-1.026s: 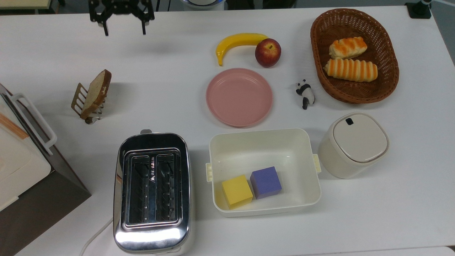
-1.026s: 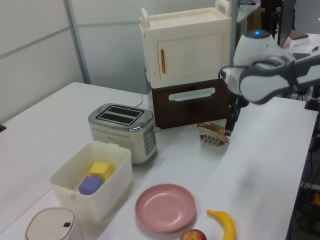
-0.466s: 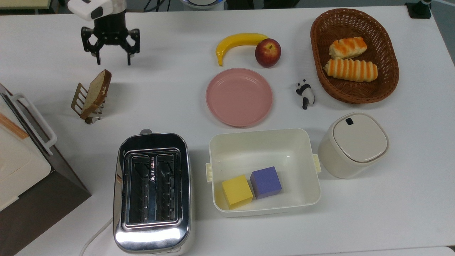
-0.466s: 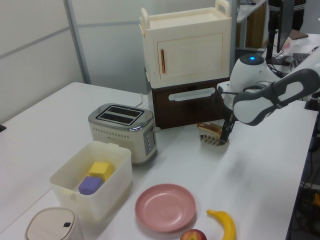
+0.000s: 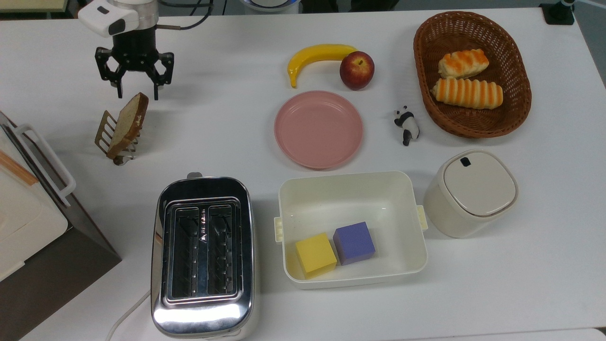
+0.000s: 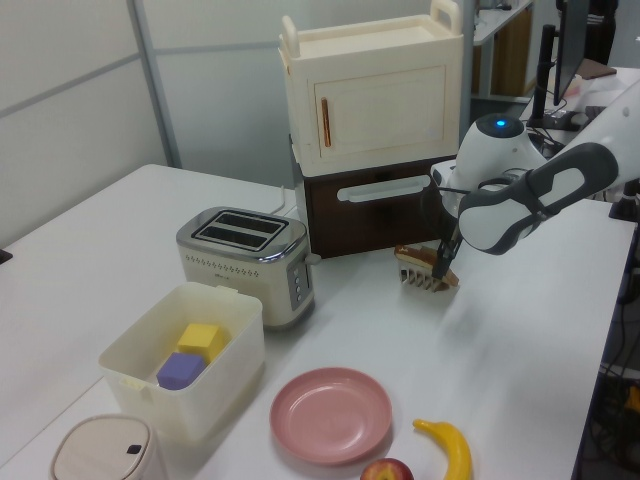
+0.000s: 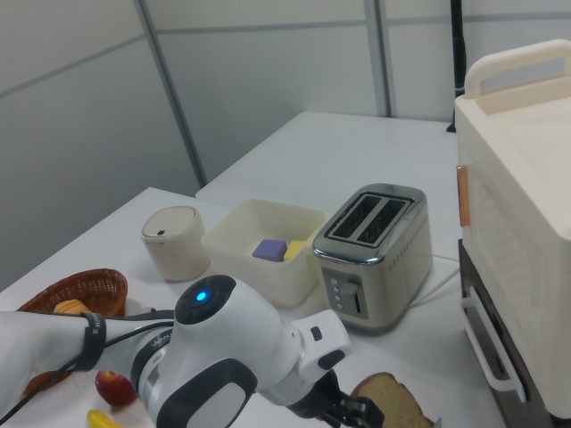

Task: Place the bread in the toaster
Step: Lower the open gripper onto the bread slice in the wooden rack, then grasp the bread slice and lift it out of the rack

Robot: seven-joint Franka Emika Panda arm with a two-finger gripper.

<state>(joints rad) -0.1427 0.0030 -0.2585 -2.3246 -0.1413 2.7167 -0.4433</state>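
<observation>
The bread is a brown-crusted slice leaning upright in a small wire rack at the top view's left. My gripper is open just beyond the slice's far end, its two black fingers spread either side of that end, holding nothing. In the left view the gripper hangs right by the rack and bread. The right view shows the bread beside the gripper. The chrome two-slot toaster stands near the table's front with both slots empty, also seen as the toaster and the toaster.
A brown-and-white cabinet stands at the top view's left edge. To the right of the toaster is a white bin with a yellow and a purple cube. Farther off lie a pink plate, banana, apple, panda figure, roll basket and lidded container.
The gripper has come down from the top view's upper edge toward the bread and slightly to the top view's left, starting to close. The bread and rack have not moved.
</observation>
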